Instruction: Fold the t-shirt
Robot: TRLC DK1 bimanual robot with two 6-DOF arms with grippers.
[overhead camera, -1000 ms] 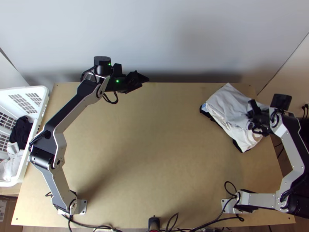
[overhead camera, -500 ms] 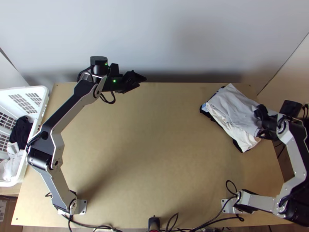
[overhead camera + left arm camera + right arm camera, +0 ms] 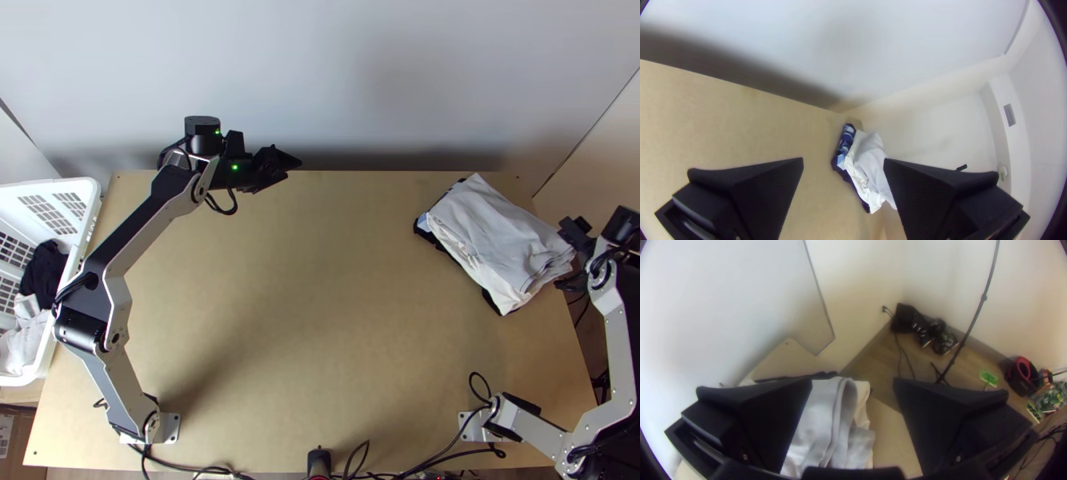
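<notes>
"Top view, right of frame: light-grey folded t-shirt (image 3: 496, 224) on a cream cloth (image 3: 482, 272), dark cloth (image 3: 490, 300) peeking out at the bottom. Why there?"

"Reads as a finished pile. Corner spot leaves the mid-frame wooden worktop (image 3: 320, 320) for folding, I'd guess."

"Right claw (image 3: 853, 381)?"

"Fingers spread, nothing pinched. Sits at the pile's right edge, right of frame. Probably there to clear the cloth without dragging the top layer."

"Left claw (image 3: 843, 161)?"

"Spread too, no cloth between the fingers. Upper left of the top view, by the worktop's far edge, well apart from the pile. Likely parked out of the way."

"Fold quality?"

"Layers roughly stacked. Lower right end of the shirt is rumpled, cream edge sticks out beside it. Snagging that end could open the fold."

"White slotted plastic basket (image 3: 93, 196), left of frame?"

"Dark and pale cloths (image 3: 42, 272) bunched inside. Maybe the feed for more folding. Shirt looks essentially done, I'd leave it."
</notes>
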